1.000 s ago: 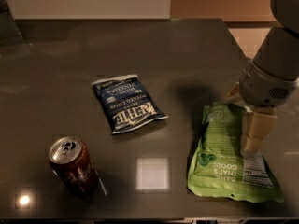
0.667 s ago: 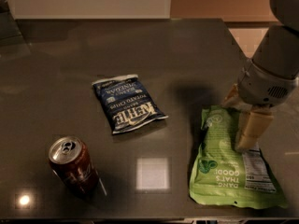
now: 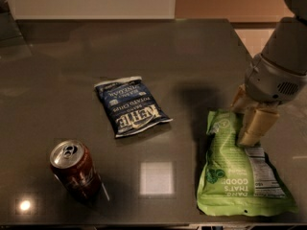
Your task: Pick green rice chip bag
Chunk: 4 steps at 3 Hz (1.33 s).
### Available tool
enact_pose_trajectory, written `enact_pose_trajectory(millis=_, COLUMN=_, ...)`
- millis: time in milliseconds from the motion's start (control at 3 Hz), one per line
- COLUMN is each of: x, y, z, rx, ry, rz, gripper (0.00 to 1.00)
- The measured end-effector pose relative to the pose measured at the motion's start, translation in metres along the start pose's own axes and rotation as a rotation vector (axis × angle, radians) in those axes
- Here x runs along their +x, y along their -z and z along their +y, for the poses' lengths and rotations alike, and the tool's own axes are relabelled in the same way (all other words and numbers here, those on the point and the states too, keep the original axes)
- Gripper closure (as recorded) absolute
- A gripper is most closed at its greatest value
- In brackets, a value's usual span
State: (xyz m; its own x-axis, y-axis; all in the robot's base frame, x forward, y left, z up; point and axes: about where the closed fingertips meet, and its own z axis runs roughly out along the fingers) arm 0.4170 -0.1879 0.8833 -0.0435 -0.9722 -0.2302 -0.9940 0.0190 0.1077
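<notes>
A dark grey glossy tabletop point(image 3: 168, 47) is seen from above. Near its middle lies a small dark-blue crinkled Kettle potato chip bag point(image 3: 132, 107), flat and label up; every place here is given from that blue bag.

The large light-green crinkly rice chip bag point(image 3: 230, 176) lies flat to the right of the blue bag and nearer the camera, well apart from it. It shows a dark-green round logo, white lettering and a white nutrition label.

A red-brown drinks can point(image 3: 74, 169) stands upright to the left of the blue bag, also nearer the camera.

The grey robot arm point(image 3: 280, 66) reaches in from the far right. Its two-finger beige gripper point(image 3: 247, 115) hangs to the right of the blue bag, over the green bag's upper right end. The fingers are nearly closed and still closing on the green bag's upper edge.

The green bag is likely light, soft and puffed with air, with slippery film and brittle chips inside. A hard squeeze across the middle could crush the contents or let it slide out. The flat sealed upper edge under the gripper looks like the best place to pinch.
</notes>
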Motion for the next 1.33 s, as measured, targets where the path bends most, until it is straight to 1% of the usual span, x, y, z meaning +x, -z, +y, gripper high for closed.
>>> enact_pose_trajectory(millis=333, x=-0.007, y=0.013, z=-0.002, rx=0.009, ry=0.013, rz=-0.035, gripper=1.0)
enact_pose_trajectory(millis=667, x=-0.022, y=0.038, z=-0.006, rx=0.043, ry=0.043, rz=-0.095, gripper=1.0)
enact_pose_trajectory(millis=1000, x=-0.041, y=0.07, z=-0.017, rx=0.097, ry=0.071, rz=-0.177, gripper=1.0)
enact_pose_trajectory(millis=1333, x=-0.059, y=0.101, z=-0.028, rx=0.152, ry=0.091, rz=-0.244, gripper=1.0)
